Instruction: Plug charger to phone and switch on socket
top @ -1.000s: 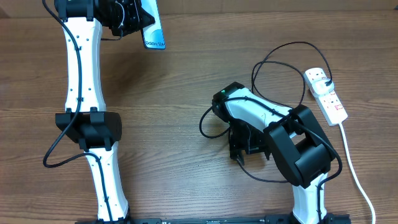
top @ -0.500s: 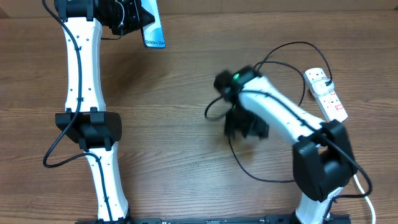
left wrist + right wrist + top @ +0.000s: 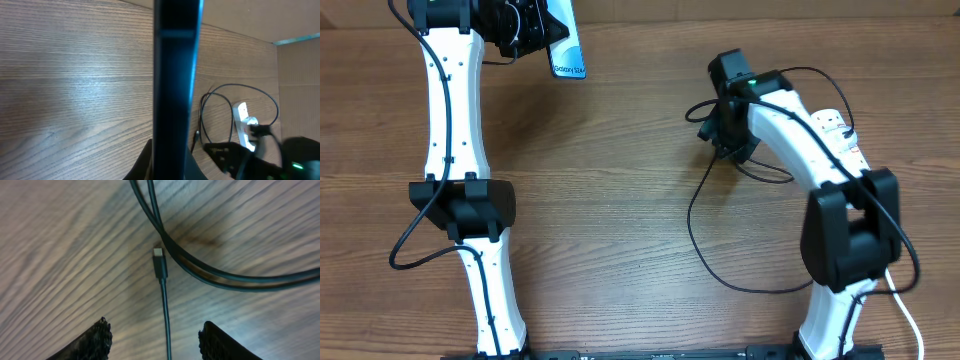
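The brown wood-grain table (image 3: 620, 200) is carrying it all. The white right arm (image 3: 800, 140) is hiding part of the white power strip (image 3: 860, 175), whose red-and-white label is too small to read. Far left, the left gripper (image 3: 535, 30) is clamping the blue-screened phone (image 3: 567, 55), which is showing "Galaxy". The right gripper (image 3: 157, 332) is hovering with its fingers apart over the thin black charger cable (image 3: 695, 230), with the connector tip (image 3: 159, 265) lying just ahead.

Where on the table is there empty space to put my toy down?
The widest bare wood lies in the middle, between the left arm and the charger cable. Another strip runs left of that arm. It's crowded on the right: cable loops, power strip and right gripper.
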You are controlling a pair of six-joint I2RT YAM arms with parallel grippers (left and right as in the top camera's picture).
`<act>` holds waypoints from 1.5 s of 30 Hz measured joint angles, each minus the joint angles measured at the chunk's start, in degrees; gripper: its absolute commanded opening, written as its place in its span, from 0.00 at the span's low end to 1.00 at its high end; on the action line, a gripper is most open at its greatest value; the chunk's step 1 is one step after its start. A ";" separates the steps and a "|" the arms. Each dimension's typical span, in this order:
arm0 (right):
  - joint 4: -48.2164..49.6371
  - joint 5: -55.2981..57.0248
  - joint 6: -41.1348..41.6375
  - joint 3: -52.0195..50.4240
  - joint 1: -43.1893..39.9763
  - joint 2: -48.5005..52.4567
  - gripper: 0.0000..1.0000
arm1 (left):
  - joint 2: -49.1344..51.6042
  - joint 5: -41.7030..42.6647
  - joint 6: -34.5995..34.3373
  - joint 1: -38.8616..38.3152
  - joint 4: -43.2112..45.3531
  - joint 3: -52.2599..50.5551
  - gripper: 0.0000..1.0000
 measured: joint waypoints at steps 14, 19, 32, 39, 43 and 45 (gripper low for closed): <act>3.67 4.31 6.38 0.00 0.96 5.05 0.52 | 0.00 0.00 0.00 0.00 -0.09 0.00 0.04; 3.80 4.98 6.58 0.00 0.96 7.82 0.51 | 0.00 0.00 0.02 0.00 -0.09 0.00 0.04; 4.52 4.79 6.51 0.24 0.96 8.39 0.41 | 0.00 0.00 0.02 0.00 -0.11 0.00 0.04; 3.69 3.30 5.40 0.55 0.87 8.50 0.34 | 0.00 0.02 0.02 0.00 -0.13 0.00 0.04; 3.45 2.69 4.66 0.55 0.87 8.50 0.29 | 0.00 0.00 0.02 0.00 -0.11 0.00 0.04; 3.37 2.45 4.55 0.55 0.87 8.50 0.29 | 0.00 0.00 0.02 0.00 -0.11 0.00 0.04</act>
